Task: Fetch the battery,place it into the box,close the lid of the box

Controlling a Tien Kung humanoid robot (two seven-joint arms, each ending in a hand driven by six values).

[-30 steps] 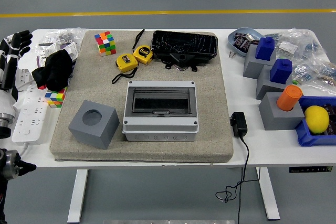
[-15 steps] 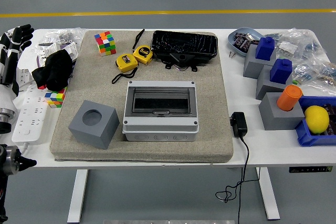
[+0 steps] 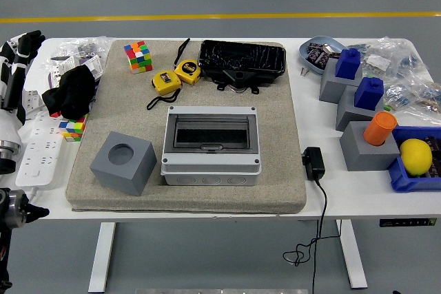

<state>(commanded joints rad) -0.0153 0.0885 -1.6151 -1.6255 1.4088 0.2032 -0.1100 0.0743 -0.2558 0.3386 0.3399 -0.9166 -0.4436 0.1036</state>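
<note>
The grey box (image 3: pixel 211 144) with a clear hinged lid stands at the middle of the beige mat (image 3: pixel 275 170), with the lid down. A black flat object wrapped in shiny film (image 3: pixel 242 60) lies behind it on the mat. A blue bowl (image 3: pixel 311 48) at the back right holds small dark packets; I cannot tell whether they are batteries. My left hand (image 3: pixel 25 41) is at the far left edge above a white power strip (image 3: pixel 36 149), fingers relaxed and empty, far from the box. My right hand is out of view.
A grey cube with a round hole (image 3: pixel 122 162), two yellow tape measures (image 3: pixel 175 76), two colour cubes (image 3: pixel 138 56), and a black cloth (image 3: pixel 71 91) sit left. Grey blocks with blue and orange pegs (image 3: pixel 365 129), a blue tray with a lemon (image 3: pixel 415 155) and a black adapter (image 3: pixel 313 162) sit right.
My left hand has drifted slightly up and back along the table's left edge. Nothing on the table has moved.
</note>
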